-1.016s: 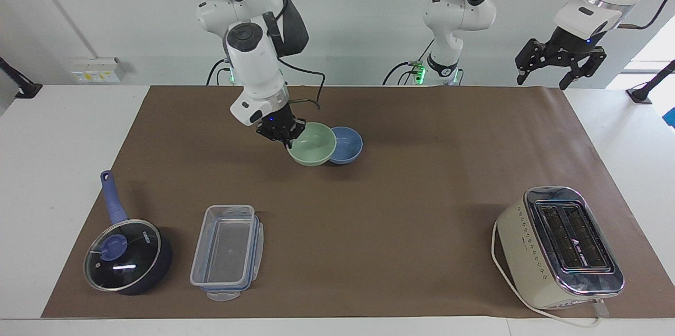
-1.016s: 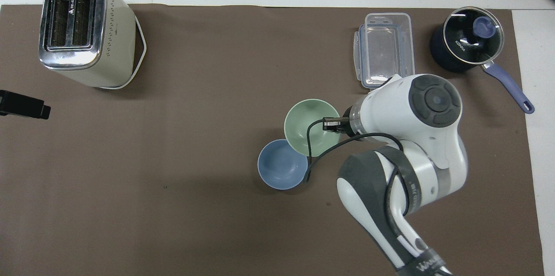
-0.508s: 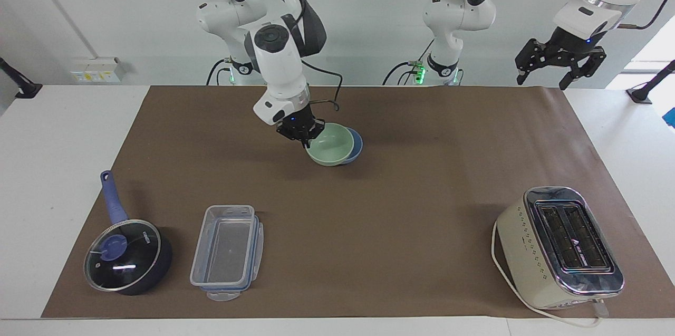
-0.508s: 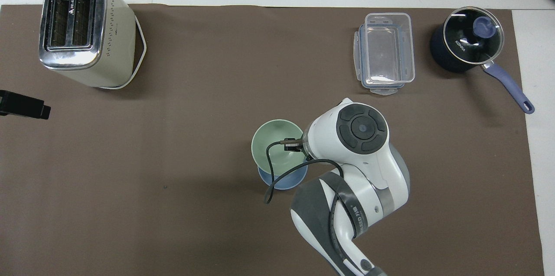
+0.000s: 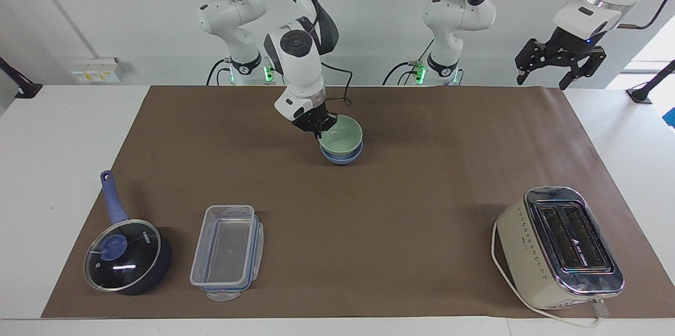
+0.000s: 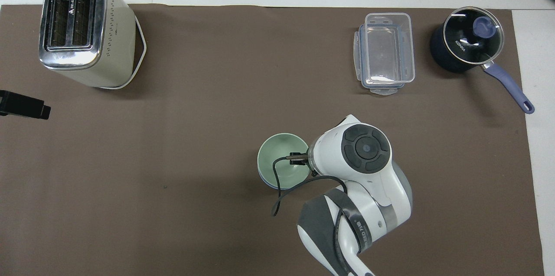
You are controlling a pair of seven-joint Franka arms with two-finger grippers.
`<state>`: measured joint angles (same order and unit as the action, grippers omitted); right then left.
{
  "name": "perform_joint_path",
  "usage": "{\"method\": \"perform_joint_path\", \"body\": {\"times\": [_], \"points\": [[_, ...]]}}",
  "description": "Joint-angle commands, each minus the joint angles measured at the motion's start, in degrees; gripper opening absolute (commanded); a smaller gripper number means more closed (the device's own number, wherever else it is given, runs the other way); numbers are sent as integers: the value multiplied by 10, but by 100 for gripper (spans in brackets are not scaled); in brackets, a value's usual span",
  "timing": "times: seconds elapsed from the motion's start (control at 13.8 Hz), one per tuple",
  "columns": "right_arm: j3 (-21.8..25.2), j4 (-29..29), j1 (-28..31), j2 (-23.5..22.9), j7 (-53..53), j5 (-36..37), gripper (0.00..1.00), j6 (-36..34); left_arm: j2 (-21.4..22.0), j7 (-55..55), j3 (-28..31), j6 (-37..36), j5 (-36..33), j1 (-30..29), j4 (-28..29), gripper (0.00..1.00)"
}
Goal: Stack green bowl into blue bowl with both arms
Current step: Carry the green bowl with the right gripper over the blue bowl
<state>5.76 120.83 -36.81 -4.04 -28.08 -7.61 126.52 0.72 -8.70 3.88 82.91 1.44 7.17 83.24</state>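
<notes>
The green bowl (image 5: 341,136) (image 6: 279,162) is being lowered into the blue bowl (image 5: 340,157) (image 6: 265,182), of which only a rim shows beneath it. My right gripper (image 5: 318,127) is shut on the green bowl's rim, on the side toward the right arm's end of the table. In the overhead view the right arm's wrist hides that gripper. My left gripper (image 5: 560,69) hangs open, high in the air over the left arm's end of the table, and the left arm waits there. A black part of it (image 6: 24,105) shows at the edge of the overhead view.
A cream toaster (image 5: 560,247) (image 6: 81,30) stands far from the robots toward the left arm's end. A clear lidded container (image 5: 227,252) (image 6: 385,53) and a dark blue saucepan with glass lid (image 5: 126,255) (image 6: 467,44) lie far from the robots toward the right arm's end.
My right gripper carried the green bowl sideways from beside the blue bowl to over it, and the green bowl is now being lowered into the blue one. The left arm has not moved.
</notes>
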Motion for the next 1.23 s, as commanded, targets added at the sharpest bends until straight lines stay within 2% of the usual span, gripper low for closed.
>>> {"method": "perform_joint_path", "body": {"times": [0.0,1.16], "points": [[0,23,-7,10,-3,-6,0,35,4,-4,-7,-11,-8,-8,-3,100],[0,44,-8,-5,9,-6,0,81,4,-4,-7,-11,-8,-8,-3,100]]}}
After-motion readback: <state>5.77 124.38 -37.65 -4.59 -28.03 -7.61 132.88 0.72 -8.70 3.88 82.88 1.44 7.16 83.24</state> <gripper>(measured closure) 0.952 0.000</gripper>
